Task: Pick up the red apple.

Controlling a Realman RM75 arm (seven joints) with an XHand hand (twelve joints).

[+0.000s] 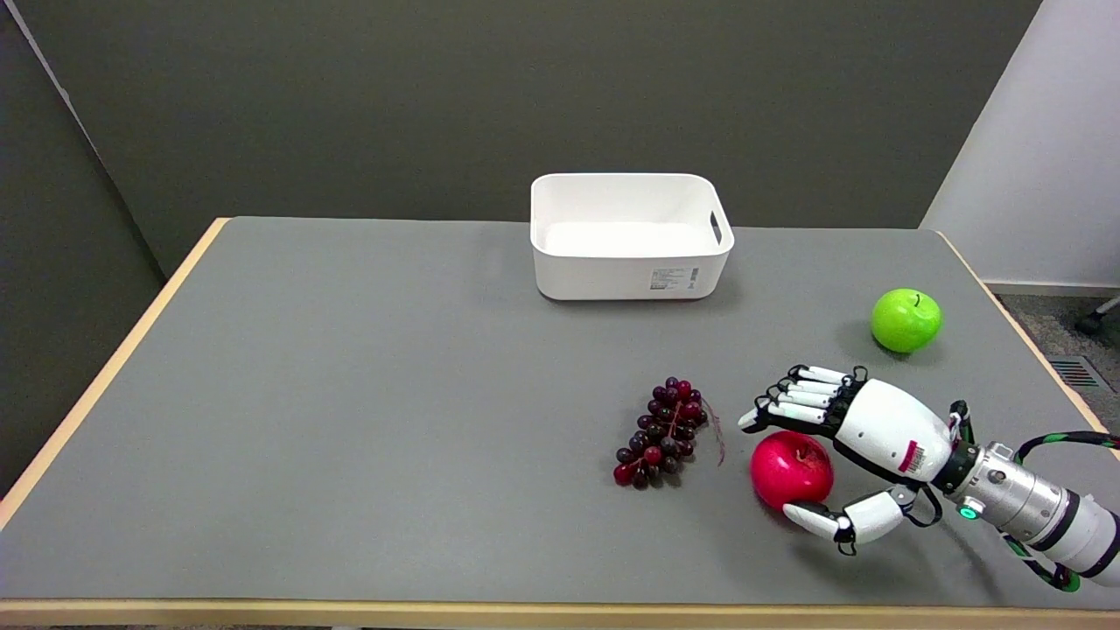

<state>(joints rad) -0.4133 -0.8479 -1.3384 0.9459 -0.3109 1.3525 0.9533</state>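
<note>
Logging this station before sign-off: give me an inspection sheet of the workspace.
Surface: grey table with wood edge.
Job's things: red apple on the table, between the hand's fingers and thumb.
Clutter: grapes, green apple, empty white bin.
Hand: right hand around the red apple; fingers above, thumb below; firm grip cannot be told.
Cables: black-green cables at the wrist.
Surroundings: dark wall, white panel at right.

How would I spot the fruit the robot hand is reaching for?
Start at the white bin at the table's far edge, then come toward the near right. Between the dark grapes and the hand sits the red apple, round and red, unlike the green apple.
</note>
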